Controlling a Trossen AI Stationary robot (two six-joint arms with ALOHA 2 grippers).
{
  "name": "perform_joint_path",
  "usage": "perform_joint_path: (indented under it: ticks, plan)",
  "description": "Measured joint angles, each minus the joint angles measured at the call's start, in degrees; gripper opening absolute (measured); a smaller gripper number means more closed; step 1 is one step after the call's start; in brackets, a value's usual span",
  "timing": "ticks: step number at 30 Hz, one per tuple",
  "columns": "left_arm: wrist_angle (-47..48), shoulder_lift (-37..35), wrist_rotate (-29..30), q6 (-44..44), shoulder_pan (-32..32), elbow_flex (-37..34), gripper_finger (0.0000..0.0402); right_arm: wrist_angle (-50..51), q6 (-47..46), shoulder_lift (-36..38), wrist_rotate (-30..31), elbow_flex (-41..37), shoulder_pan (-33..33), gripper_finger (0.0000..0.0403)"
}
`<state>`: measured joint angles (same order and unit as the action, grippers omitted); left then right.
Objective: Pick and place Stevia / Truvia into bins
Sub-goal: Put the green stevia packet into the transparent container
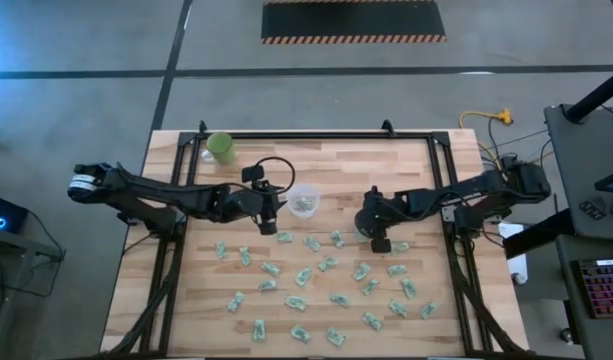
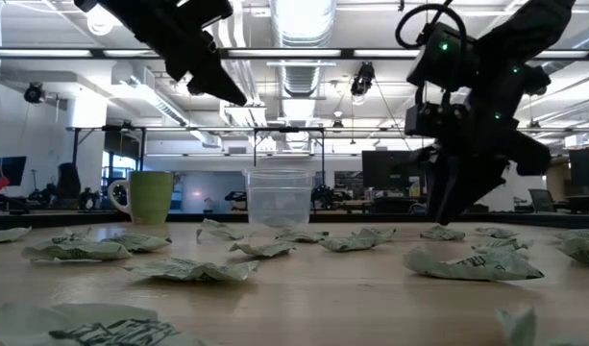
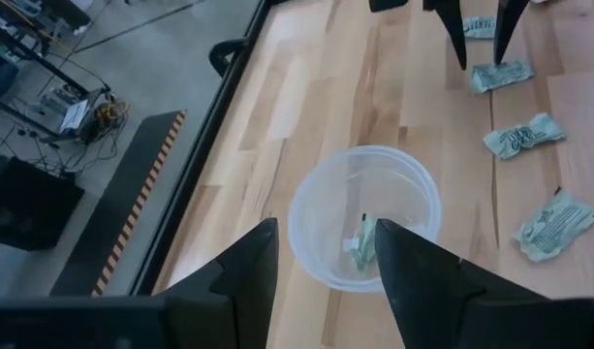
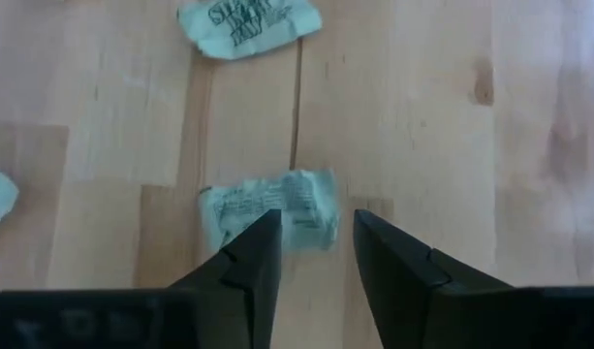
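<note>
Two dark, jointed arms; left tool point(image 1: 270, 222) carries a looping black cable, right tool point(image 1: 380, 243) tapered black fingers point(image 4: 248, 257); green indicator lights glow.

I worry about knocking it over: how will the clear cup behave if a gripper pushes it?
The clear cup looks thin-walled and holds only a packet, so it is probably light and would slide or tip easily. Its walls would likely flex if squeezed.
</note>
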<state>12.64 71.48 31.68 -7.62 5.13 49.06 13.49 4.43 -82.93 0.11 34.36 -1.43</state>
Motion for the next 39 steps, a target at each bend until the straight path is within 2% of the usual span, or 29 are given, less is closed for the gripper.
perform_joint_path:
  ticks: [8, 17, 27, 30, 33, 39]
  plan:
    - [0.26, -0.02, 0.02, -0.02, 0.24, 0.00, 0.0158, -0.43, 0.13, -2.59, -0.07, 0.07, 0.00, 0.0091]
    - [0.39, -0.02, 0.02, 1.26, 0.28, 0.00, 0.0158, -0.42, 0.59, -2.19, -0.07, 0.07, 0.02, 0.0013]
    - [0.44, -0.08, 0.02, 1.33, 1.30, -1.48, 0.0158, -0.47, 0.86, 3.12, 0.25, 3.13, 0.00, 0.0009]
    - [0.49, -0.15, 0.02, 1.36, 1.47, -2.56, 0.0158, -0.99, 2.08, 5.66, 3.40, 5.89, 0.02, 0.0009]
    - [0.65, -0.26, 0.02, 1.40, 1.73, -3.65, 0.0158, -5.46, 4.23, 6.83, 7.10, 8.59, -0.50, 0.0009]
    - [1.40, -0.40, 0.01, 2.84, 2.91, -4.22, 0.0157, -14.10, 9.06, 3.13, 7.39, 13.87, -2.78, 0.0009]
